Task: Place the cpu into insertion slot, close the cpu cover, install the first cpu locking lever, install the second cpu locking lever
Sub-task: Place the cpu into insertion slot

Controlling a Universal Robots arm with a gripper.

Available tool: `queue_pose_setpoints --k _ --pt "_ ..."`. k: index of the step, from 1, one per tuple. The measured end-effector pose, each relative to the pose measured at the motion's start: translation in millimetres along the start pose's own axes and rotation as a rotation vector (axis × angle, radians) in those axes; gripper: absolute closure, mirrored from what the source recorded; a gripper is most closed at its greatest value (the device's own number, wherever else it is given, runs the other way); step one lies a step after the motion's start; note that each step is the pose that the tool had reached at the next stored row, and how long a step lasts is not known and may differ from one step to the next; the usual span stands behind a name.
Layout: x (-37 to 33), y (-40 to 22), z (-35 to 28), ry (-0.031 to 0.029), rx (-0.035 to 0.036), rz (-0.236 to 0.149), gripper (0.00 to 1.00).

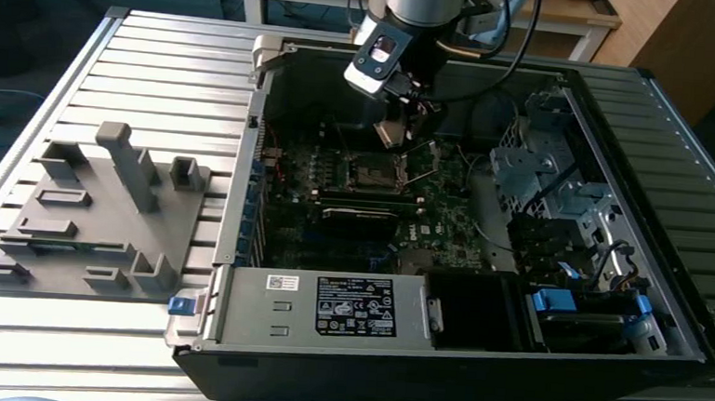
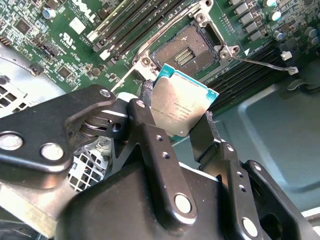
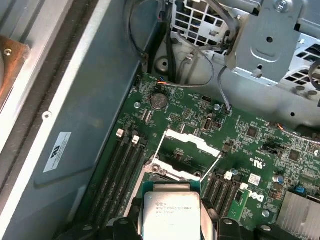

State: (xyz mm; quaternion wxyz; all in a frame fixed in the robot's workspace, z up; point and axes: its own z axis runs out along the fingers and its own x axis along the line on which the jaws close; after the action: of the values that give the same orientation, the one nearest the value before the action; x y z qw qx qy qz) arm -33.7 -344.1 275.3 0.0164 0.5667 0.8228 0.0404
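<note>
The end effector (image 2: 177, 119) is clenched on the cpu (image 2: 182, 106), one black finger (image 2: 145, 120) on each of two opposite edges, with the dull metal top facing the wrist cameras. The chip hangs in the air, clear of the board and not yet seated.

What matters is where the insertion slot (image 3: 170, 176) lies from the chip: in the first wrist view it sits straight ahead of the held cpu (image 3: 171, 214), just past its leading edge, along the line in which the fingers point. The chip's edges look turned from the slot's sides there, so I judge a clear twist is left to take out — as well as a descent. The chip is near enough square that it has no long axis to speak of.

The cpu cover (image 3: 192, 141) stands raised at the slot's far side, so the slot is open. In the exterior view the end effector (image 1: 395, 136) hovers inside the open computer case (image 1: 322, 371) on the worktop (image 1: 154, 67), just beside and above the slot (image 1: 376, 171).
</note>
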Motion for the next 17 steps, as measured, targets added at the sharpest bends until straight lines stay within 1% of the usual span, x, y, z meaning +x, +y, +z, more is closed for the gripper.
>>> queue_pose_setpoints --k 17 --pt "-0.1 -0.6 5.7 -0.0062 -0.0012 0.070 0.46"
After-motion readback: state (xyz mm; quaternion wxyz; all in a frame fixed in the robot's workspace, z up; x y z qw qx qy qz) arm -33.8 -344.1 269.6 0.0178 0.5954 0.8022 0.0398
